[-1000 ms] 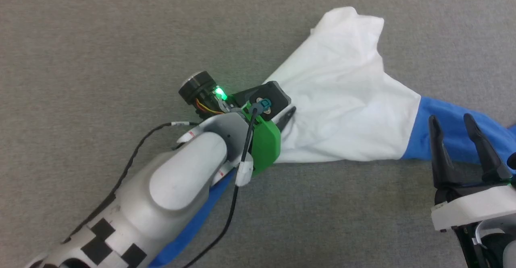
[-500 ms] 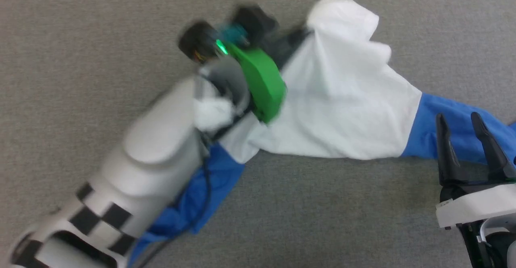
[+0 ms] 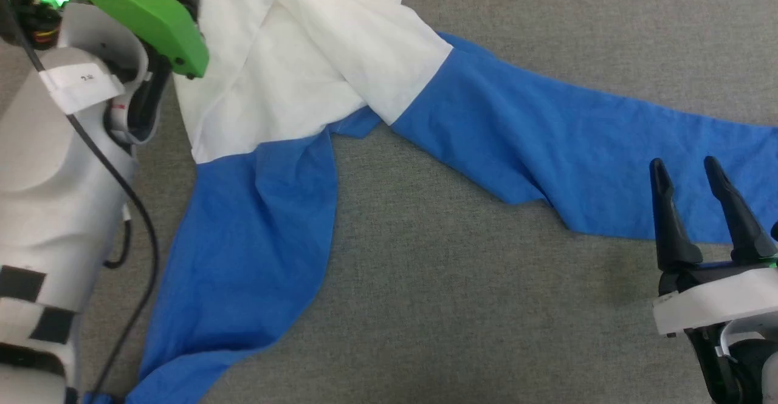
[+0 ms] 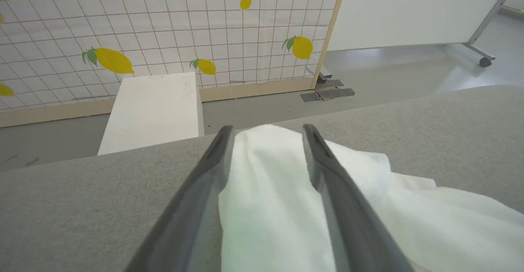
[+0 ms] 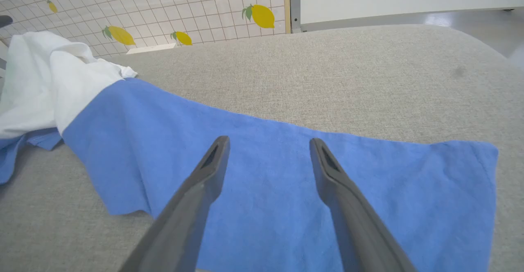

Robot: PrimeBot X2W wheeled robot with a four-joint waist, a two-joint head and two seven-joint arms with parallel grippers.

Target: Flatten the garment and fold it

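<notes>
At the far left, the left claw (image 4: pixel 268 135) stands with its two dark fingers apart. The white body of the garment (image 4: pixel 266 206) bulges up between them and spreads out below and to the right of the tips. Whether the pads press on the cloth cannot be told. Just beyond the tips the grey padded table (image 4: pixel 82 206) ends. Past that edge are a white block (image 4: pixel 155 108) and a lemon-print grid panel (image 4: pixel 163 26).

In the head view, the pale left arm (image 3: pixel 61 149) with its green cover (image 3: pixel 140 9) lies beside the garment's (image 3: pixel 292 76) rumpled white part. A blue sleeve (image 3: pixel 243 258) trails back from there alongside the arm. A second blue sleeve (image 3: pixel 577 149) stretches flat across the table (image 3: pixel 456 282) toward the right claw (image 3: pixel 684 170).

The right claw (image 5: pixel 268 141) is spread wide with nothing between its fingers. It is poised over this sleeve (image 5: pixel 286 182), whose square end lies just to the right of the tips. The white body is well off to their left.
</notes>
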